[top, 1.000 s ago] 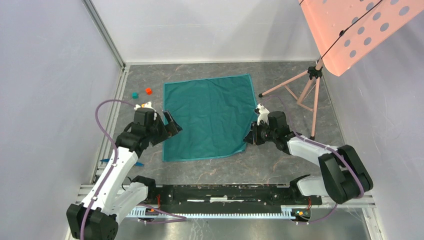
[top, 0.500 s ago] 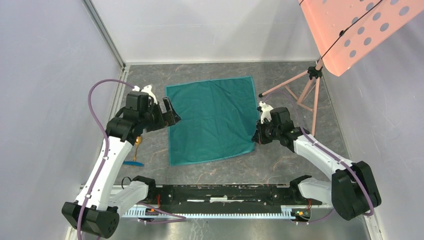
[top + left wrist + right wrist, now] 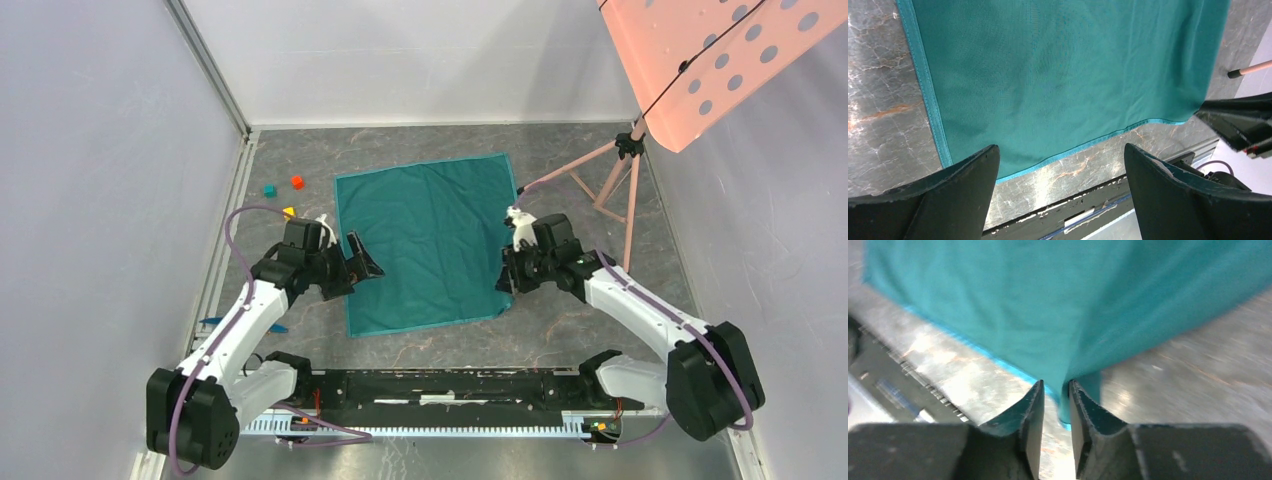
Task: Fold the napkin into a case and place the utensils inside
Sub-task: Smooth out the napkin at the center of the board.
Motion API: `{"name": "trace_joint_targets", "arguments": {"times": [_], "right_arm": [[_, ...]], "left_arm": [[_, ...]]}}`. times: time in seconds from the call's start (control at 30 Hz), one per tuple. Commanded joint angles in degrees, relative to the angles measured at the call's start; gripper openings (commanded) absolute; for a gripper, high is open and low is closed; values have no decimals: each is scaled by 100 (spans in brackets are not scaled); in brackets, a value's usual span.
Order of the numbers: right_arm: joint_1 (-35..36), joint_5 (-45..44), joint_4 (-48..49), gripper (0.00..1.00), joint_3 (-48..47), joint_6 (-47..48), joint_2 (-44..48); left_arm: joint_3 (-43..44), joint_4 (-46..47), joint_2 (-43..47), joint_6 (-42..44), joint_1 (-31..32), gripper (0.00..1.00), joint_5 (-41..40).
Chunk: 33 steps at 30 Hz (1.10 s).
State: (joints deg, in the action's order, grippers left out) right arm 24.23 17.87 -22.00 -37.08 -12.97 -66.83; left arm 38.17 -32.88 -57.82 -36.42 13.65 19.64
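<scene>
The teal napkin lies spread flat in the middle of the table. My left gripper hovers wide open over its left edge near the front corner, holding nothing. In the left wrist view the napkin fills the top and its front hem passes between my left gripper fingers. My right gripper is at the napkin's front right corner. In the right wrist view the right gripper jaws stand slightly apart, with a raised fold of the napkin at their tips. A blue utensil shows partly beside the left arm.
Small teal, red and yellow cubes lie left of the napkin's far corner. A pink tripod stand with a perforated pink panel occupies the back right. The black base rail runs along the front.
The napkin has slid slightly right. My left gripper came down a little near the left edge. The right gripper stayed at the right corner.
</scene>
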Motion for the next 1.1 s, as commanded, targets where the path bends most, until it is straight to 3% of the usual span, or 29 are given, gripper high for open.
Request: {"name": "trace_joint_targets", "arguments": {"times": [0.0, 0.07, 0.17, 0.3, 0.43, 0.5, 0.63, 0.83, 0.93, 1.07], "right_arm": [[404, 1681, 848, 36, -203, -311, -421], [367, 2195, 1505, 41, -73, -560, -582], [108, 1835, 1775, 51, 38, -656, -447], [-340, 730, 1159, 67, -46, -235, -160], [-650, -354, 365, 74, -244, -1, -77], [-876, -530, 415, 78, -31, -185, 174], [-1236, 84, 927, 85, 576, -524, 593], [-1142, 1979, 1432, 79, 1002, -470, -173], [-563, 1881, 1687, 80, 904, -513, -220], [118, 1782, 2233, 81, 340, -1035, -434]], "left_arm": [[-305, 880, 52, -515, 45, 100, 341], [-313, 1014, -58, -501, 135, 100, 563], [-135, 1017, 4, -297, 647, 100, 287], [-49, 1476, -30, -356, 1434, 100, 158], [54, 2068, -632, -579, 2083, 100, 227], [179, 2270, -985, -624, 2378, 99, 201], [466, 2679, -1602, -734, 2883, 97, 162], [954, 3014, -2354, -970, 3293, 94, 325], [776, 3468, -2304, -1241, 3293, 94, 337], [674, 3319, -2074, -1271, 3285, 94, -25]]}}
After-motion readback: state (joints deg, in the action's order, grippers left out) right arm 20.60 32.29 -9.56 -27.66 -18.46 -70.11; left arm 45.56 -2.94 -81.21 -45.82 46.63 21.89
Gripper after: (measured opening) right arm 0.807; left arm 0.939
